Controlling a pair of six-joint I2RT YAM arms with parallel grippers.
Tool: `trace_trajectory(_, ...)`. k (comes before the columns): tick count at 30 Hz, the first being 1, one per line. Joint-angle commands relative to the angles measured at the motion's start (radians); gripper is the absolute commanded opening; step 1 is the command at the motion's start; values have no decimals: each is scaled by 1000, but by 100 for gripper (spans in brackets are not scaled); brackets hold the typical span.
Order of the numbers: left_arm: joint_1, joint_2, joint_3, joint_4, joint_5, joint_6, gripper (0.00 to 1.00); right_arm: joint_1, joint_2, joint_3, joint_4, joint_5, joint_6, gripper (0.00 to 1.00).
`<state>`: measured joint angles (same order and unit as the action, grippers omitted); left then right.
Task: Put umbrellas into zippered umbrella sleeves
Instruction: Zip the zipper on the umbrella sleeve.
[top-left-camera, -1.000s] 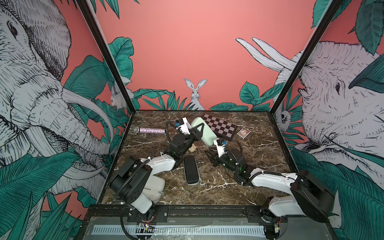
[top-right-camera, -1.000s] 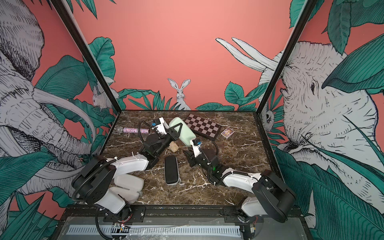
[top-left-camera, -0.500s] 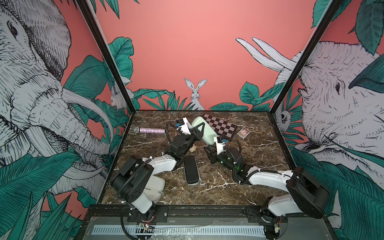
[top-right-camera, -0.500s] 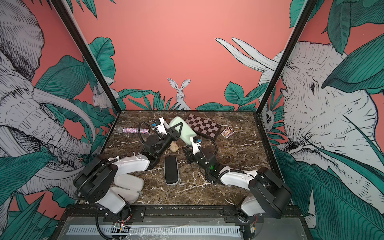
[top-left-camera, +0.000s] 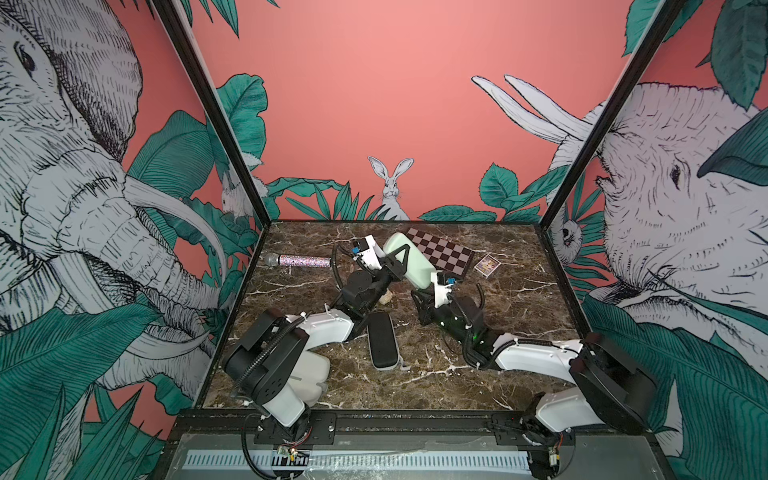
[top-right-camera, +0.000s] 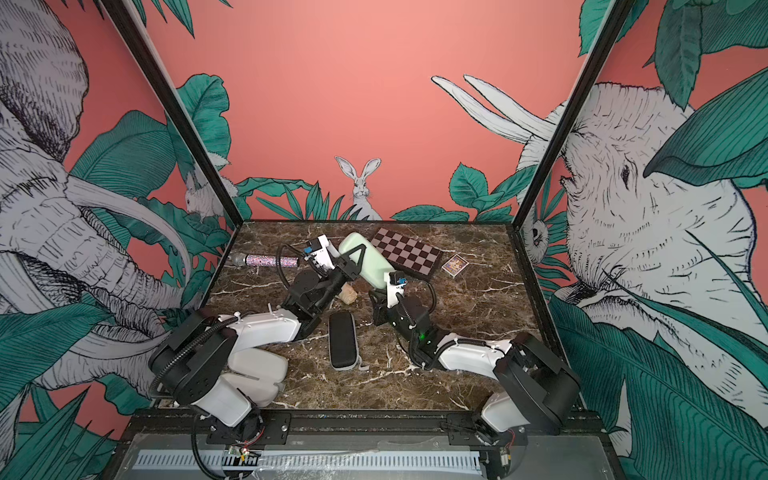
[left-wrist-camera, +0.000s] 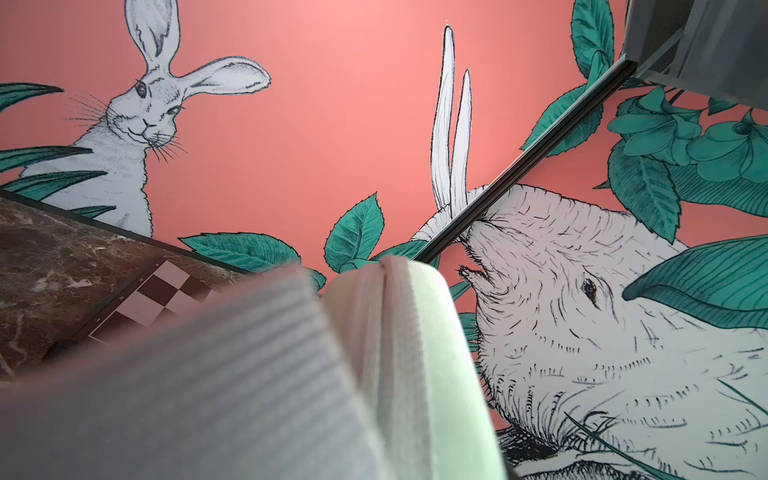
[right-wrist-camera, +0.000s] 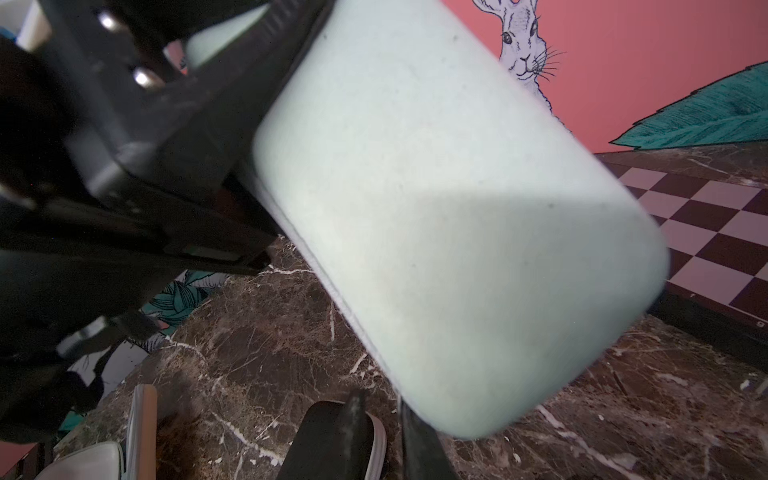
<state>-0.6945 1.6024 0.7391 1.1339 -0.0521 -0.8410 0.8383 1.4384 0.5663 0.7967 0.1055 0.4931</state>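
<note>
pale mint green sleeve (top-left-camera: 409, 259) aloft, tilted, mid-scene; black sleeve (top-left-camera: 383, 345) flat and zipped just in front of it

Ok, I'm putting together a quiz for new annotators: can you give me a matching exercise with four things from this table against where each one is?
Things:
1. mint green sleeve
2. black sleeve
3. glittery microphone
4. chessboard

Places:
A. flat at the back, beside the small card box
B. lying flat between the two arms
C. lying near the left wall
D. raised and tilted above the table

Pairs: 1-D, 2-B, 3-C, 4-A
</note>
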Motion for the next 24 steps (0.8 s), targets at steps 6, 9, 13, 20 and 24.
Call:
trace_trajectory(6,-36,-14,0,95,17,-21,0,-12,19,36,60,154,41,3)
trace_trajectory(9,-36,-16,-5,95,1,-17,0,-11,3,21,37,182,45,0)
trace_trajectory(13,-24,-34,-10,70,-18,3,0,-14,-47,-21,-47,186,21,0)
trace_trajectory(20,22,-64,-9,23,5,12,0,-78,-172,-128,-182,160,-18,0)
trace_trajectory(24,37,-79,16,-53,60,11,0,-138,-217,-142,-226,111,-60,0)
